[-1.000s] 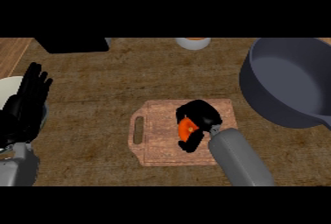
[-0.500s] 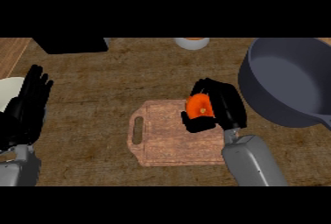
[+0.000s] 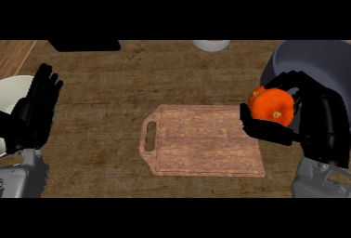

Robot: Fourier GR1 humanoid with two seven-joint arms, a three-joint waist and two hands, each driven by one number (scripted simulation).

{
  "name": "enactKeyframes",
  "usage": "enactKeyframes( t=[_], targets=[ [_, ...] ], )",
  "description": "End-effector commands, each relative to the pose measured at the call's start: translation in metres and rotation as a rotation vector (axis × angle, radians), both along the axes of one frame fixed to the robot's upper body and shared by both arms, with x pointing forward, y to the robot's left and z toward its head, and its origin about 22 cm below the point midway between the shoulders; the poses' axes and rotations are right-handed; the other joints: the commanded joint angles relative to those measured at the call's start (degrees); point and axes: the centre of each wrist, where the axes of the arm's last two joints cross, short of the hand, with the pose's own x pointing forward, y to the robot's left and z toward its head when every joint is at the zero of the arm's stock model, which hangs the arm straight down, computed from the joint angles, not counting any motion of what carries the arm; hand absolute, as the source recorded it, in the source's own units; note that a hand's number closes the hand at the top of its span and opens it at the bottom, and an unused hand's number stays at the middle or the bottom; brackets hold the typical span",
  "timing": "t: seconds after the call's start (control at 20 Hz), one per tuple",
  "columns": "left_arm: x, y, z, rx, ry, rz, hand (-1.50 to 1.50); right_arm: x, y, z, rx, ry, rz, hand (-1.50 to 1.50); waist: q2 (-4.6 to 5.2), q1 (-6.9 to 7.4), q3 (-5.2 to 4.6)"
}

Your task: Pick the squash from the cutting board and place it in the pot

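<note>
Orange squash (image 3: 273, 106) pinched between thumb and curled fingers of the right robot hand (image 3: 312, 118), lifted off the cutting board (image 3: 202, 139) beside the pot (image 3: 308, 58), seemingly short of its rim, where an early release could spill it onto the surface (image 3: 137, 83).

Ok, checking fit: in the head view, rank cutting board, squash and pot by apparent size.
1. Cutting board, mostly visible.
2. Pot, cropped by the edge, so possibly larger than the board.
3. Squash, held in the right hand.
</note>
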Motion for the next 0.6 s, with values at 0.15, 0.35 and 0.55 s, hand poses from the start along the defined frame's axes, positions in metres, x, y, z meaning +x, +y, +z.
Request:
enactKeyframes(
  t=[0.15, 0.35, 0.55],
  targets=[
    [-0.006, -0.001, 0.013, 0.0, 0.006, -0.03, 0.0, 0.0, -0.066, 0.022, 0.124, -0.036, -0.074, 1.5, 0.36, 1.44, 0.07],
    [-0.008, -0.007, 0.006, -0.004, -0.007, -0.034, 0.0, 0.02, -0.092, 0.005, 0.115, -0.003, -0.116, 1.5, 0.43, 1.57, 0.05],
    [0.008, -0.006, 0.004, 0.005, 0.001, -0.02, 0.0, 0.045, -0.105, 0.003, 0.127, 0.002, -0.153, 1.5, 0.5, 1.54, 0.04]
  ],
)
